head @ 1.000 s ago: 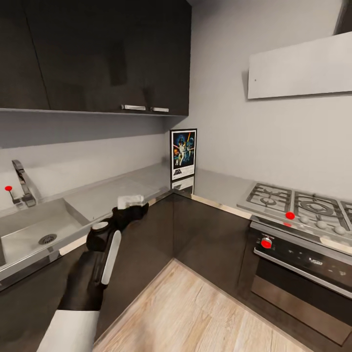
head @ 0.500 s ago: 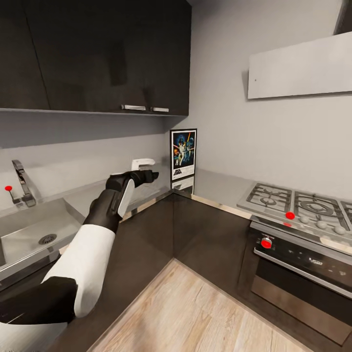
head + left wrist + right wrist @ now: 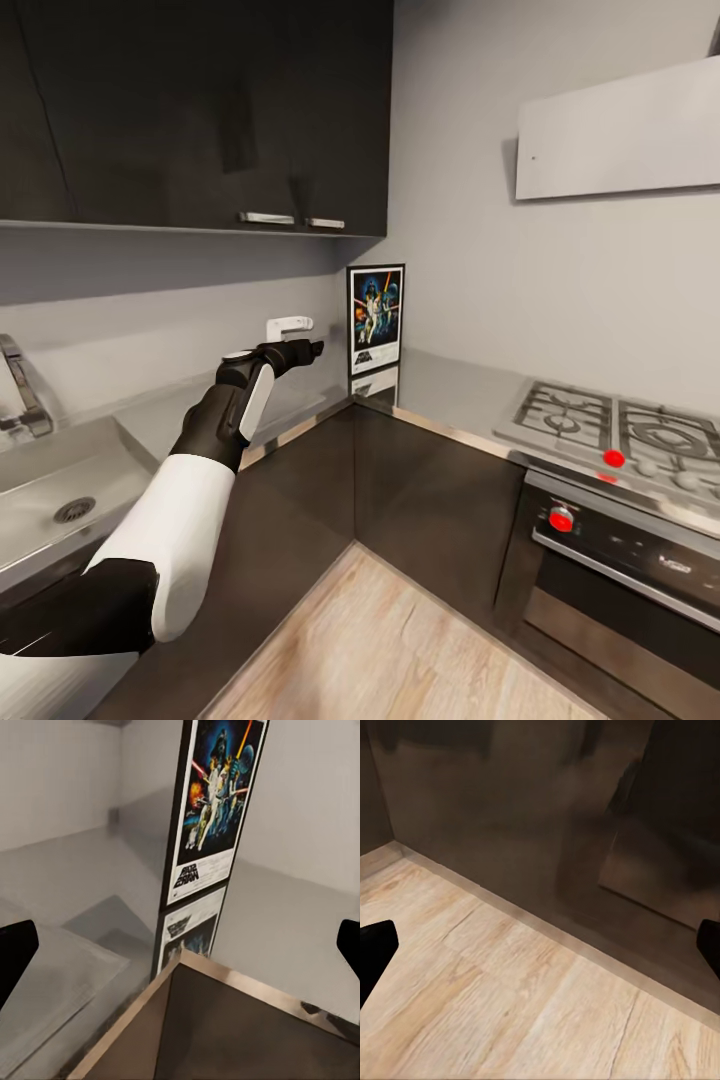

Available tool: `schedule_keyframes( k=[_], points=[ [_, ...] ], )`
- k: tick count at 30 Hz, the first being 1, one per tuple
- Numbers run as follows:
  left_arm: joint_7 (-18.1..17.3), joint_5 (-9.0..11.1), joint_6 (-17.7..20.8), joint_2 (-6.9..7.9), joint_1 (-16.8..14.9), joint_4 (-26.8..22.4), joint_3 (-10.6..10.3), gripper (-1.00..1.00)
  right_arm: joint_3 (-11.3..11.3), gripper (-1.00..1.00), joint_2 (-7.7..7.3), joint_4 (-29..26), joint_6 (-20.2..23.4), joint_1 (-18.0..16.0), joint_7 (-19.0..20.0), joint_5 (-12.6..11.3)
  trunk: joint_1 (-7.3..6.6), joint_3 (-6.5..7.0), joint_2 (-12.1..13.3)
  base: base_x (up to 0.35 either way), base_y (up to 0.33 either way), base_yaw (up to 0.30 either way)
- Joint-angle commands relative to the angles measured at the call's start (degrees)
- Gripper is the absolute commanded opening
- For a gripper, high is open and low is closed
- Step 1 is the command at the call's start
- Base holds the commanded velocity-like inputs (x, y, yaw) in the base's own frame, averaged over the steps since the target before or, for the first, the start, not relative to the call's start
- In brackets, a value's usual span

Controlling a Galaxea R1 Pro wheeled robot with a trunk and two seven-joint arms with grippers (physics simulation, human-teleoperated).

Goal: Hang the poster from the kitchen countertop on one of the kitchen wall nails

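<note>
My left arm is out over the desk, the L-shaped pale grey worktop with the metallic edge, and my left pincer hangs in the air with the poster at its three o'clock, near but apart. Through the left wrist camera my two dark fingertips sit wide at either edge of the frame, so this pincer is spread wide and holds nothing. The Star Wars poster stands upright in the inner corner of the desk, right between those fingertips, black frame, white border, logo at the bottom, its mirror image lying on the glossy surface beneath it. It rests with its back at the corner where the two grey walls meet.

From my head, the sink is at nine o'clock with the tap behind it. The gas hob is at three o'clock, red knobs along its front, the oven below. Dark upper cabinets hang at eleven o'clock, and a pale range hood is at two o'clock.

My right pincer is down low: its dark fingertips are set far apart over the wooden floor, empty, facing dark cabinet fronts.
</note>
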Motion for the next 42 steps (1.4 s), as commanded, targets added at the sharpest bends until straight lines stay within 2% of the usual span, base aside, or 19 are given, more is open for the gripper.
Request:
schedule_keyframes(
  k=[1, 28, 34, 38, 42],
  points=[
    [0.04, 0.45, 0.29, -0.01, -0.03, -0.05, 0.04, 1.00, 0.09, 1.00, -0.01, 0.13, -0.02, 0.02, -0.25, 0.08, 0.04, -0.05, -0.03, 0.332, 0.000, 0.000],
    [0.13, 0.44, 0.43, -0.01, -0.03, -0.11, 0.09, 1.00, 0.22, 1.00, 0.01, 1.70, 0.23, 0.02, -0.25, 0.09, 0.04, -0.05, -0.03, 0.277, 0.000, 0.000],
    [0.13, 0.45, 0.45, -0.01, -0.03, -0.12, 0.09, 1.00, 0.31, 1.00, 0.51, 6.45, 0.31, -0.06, -0.16, 0.09, 0.04, -0.05, -0.03, 0.166, 0.000, 0.000],
    [0.13, 0.45, 0.46, -0.01, -0.03, -0.06, 0.09, 1.00, 0.17, 1.00, 1.09, 16.55, 0.52, -0.07, -0.11, 0.04, 0.04, -0.05, -0.03, 0.072, 0.008, 0.000],
    [0.13, 0.45, 0.48, -0.01, -0.03, -0.12, 0.09, 1.00, 0.13, 1.00, 1.13, 19.98, 0.54, -0.07, -0.11, 0.03, 0.04, -0.05, -0.03, 0.252, 0.024, 0.000]
  ],
)
